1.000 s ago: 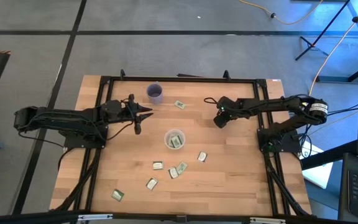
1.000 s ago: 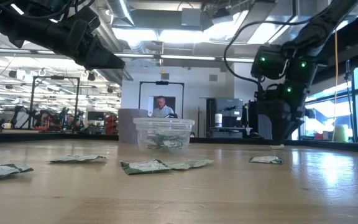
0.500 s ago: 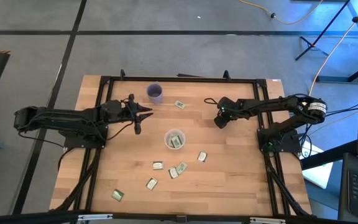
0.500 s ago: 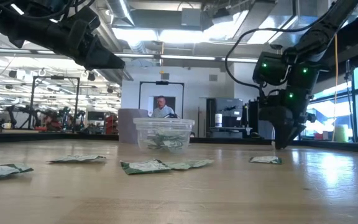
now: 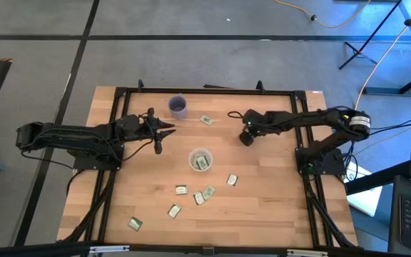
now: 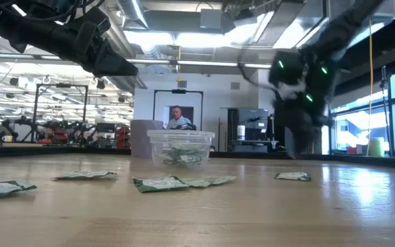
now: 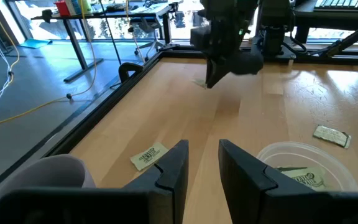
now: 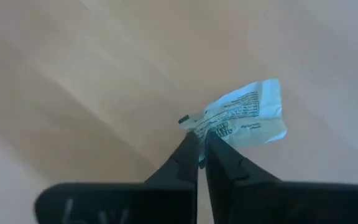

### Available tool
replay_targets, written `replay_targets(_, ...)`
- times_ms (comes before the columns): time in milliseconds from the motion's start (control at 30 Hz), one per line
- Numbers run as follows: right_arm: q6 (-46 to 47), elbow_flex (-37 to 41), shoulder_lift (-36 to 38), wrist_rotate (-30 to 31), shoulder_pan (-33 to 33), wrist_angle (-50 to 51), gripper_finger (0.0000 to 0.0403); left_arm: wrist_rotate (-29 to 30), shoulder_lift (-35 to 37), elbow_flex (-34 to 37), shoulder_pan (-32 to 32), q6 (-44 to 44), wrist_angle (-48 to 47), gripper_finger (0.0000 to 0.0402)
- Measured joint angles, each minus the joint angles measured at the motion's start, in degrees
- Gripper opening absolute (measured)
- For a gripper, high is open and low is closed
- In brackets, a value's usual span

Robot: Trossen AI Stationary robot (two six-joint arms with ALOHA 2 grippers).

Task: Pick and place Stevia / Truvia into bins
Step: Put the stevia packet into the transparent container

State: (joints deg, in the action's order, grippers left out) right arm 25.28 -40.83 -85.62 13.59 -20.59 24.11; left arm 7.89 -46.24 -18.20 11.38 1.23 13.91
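We look down on the pale wooden table [image 5: 262, 207], where the right hand [image 5: 245, 139] sits over the far right part of the board, its two dark fingers [image 8: 191, 152] pinched together on the corner of one crumpled green-and-white paper sachet [image 8: 244, 115]. The wrist camera shows that sachet caught at the fingertips above bare wood

At the table's middle stands the small round clear plastic cup [image 5: 200, 160], with green-and-white sachets already lying inside it. In the level view we see the same cup [image 6: 180, 147] with the packets heaped at its bottom

More flat green-and-white sachets [image 5: 204, 194] lie loose on the near half of the table, apart from the cup, and one further sachet [image 5: 206, 120] rests on the far side, near the opaque purple cup [image 5: 178, 107]

The left hand [image 5: 164, 128] hangs above the table to the left of the clear cup and just beside the purple one, its fingers [image 7: 176, 165] held slightly apart with nothing between them

Beyond the table, a person [image 6: 178, 118] shows in a doorway of the room
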Motion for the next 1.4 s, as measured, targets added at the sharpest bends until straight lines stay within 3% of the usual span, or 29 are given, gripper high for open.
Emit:
replay_targets(400,-5.1,-16.4,-0.6,-7.5,15.7,-11.8,0.0013,0.2,0.0,0.0,0.0,0.0,0.0,0.0084)
replay_targets(633,-9.2,-26.7,-8.5,-8.3,22.9,-11.7,0.0012,0.2,0.0,0.0,0.0,0.0,0.0,0.0084)
replay_targets(1033,-9.9,-41.5,-28.1,-13.3,24.6,2.7,0.0013,0.2,0.0,0.0,0.0,0.0,0.0,0.0084)
replay_targets(1400,-11.6,-42.4,-29.9,-13.3,24.5,4.0,0.0014,0.2,0.0,0.0,0.0,0.0,0.0,0.0084)
